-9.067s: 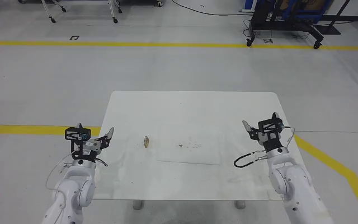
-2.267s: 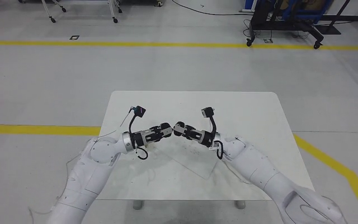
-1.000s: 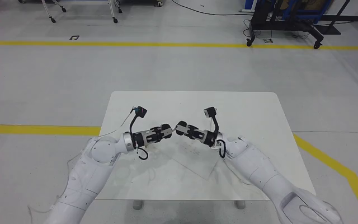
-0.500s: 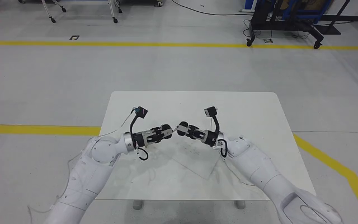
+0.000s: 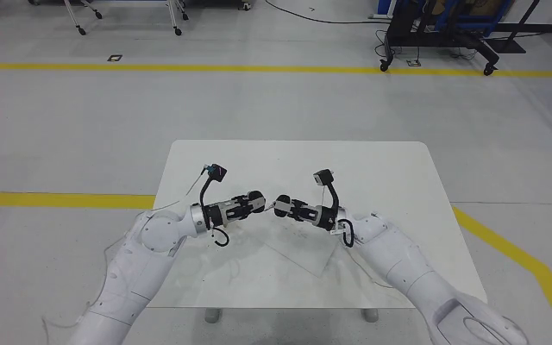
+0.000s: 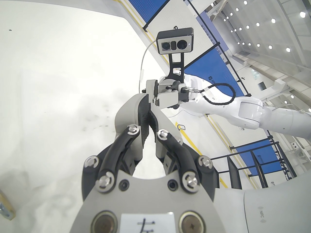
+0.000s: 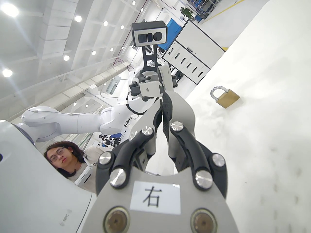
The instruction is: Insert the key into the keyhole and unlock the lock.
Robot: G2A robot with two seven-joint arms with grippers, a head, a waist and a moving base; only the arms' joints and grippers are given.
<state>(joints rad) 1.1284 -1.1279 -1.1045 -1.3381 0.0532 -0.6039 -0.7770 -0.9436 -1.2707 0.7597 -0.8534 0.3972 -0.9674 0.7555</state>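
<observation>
White table (image 5: pixel 379 172) in a factory hall carries the brass padlock (image 7: pixel 227 97), lying flat with its shackle closed, apart from both arms. Above the table's middle the left gripper (image 6: pixel 147 107) and right gripper (image 7: pixel 165 105) meet tip to tip, each with fingers pressed together. I cannot make out a key between them, so insertion and unlocking look yet to be done.

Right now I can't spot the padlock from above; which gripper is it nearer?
The left gripper: the padlock lies flat on the table by that arm's wrist, while the right gripper sees it from farther off.
</observation>
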